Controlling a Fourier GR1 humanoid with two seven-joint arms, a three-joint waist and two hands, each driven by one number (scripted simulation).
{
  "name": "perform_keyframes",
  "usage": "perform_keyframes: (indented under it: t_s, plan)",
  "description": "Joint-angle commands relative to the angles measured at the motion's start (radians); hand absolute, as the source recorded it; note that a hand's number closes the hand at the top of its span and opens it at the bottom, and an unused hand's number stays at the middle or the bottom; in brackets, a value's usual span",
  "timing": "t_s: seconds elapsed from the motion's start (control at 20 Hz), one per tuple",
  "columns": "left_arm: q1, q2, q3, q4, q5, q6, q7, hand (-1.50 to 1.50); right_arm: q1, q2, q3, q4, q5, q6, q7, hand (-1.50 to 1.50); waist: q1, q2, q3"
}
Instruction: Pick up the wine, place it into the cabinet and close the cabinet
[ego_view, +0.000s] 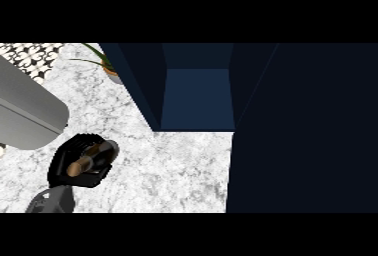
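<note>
One cabinet (198, 95) stands on the marble surface (177, 170), dark blue, with its inside showing as a lighter blue floor and back between two dark side walls. One cabinet door (303, 130) is swung open; it fills the right part of the head view as a broad, near-black panel running from top to bottom.

One hand shows: a black hand (83, 161) at the lower left, on a grey forearm that comes in from the lower edge. From its place in the view it appears to be the left hand. Its fingers are curled round one thing, the wine (77, 168), of which only a small brownish patch and a dark glassy curve can be seen between fingers and thumb; the rest of the bottle is hidden by the hand. So the wine sits in this hand's grasp, over the surface, to the lower left of the cabinet's opening and apart from it, not inside.

No second hand can be seen anywhere in the view.

One large grey appliance (26, 107) with a rounded corner fills the left edge, just above the hand. One potted plant (107, 65) stands at the back, beside the cabinet's left wall, its thin green leaves arching to the left. One patch of black and white patterned tiles (29, 57) shows in the upper left corner behind the appliance
</note>
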Motion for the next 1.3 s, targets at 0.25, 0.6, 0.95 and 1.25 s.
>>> perform_keyframes:
  t_s: [0.25,0.6,0.95,1.25]
  plan:
    - [0.233,-0.086,-0.057,-0.311,-0.056,0.169,-0.054,1.5,0.05,0.042,0.059,-0.145,0.001,-0.028,0.035,-1.5,-0.001,0.006,-0.005]
    - [0.277,-0.133,-0.09,-0.58,0.022,0.155,0.083,1.5,0.11,-0.025,-0.091,-0.113,-0.185,0.073,-0.018,-1.5,-0.011,0.009,-0.005]
    - [0.37,-0.159,-0.179,-0.914,0.104,0.143,0.372,1.5,0.013,0.036,0.044,-0.104,-0.019,-0.018,0.046,-1.5,-0.001,0.008,-0.006]
    - [0.335,-0.203,-0.331,-1.092,0.01,0.328,0.533,1.5,0.063,0.028,0.016,-0.142,-0.077,0.013,0.044,-1.5,-0.013,0.009,-0.006]
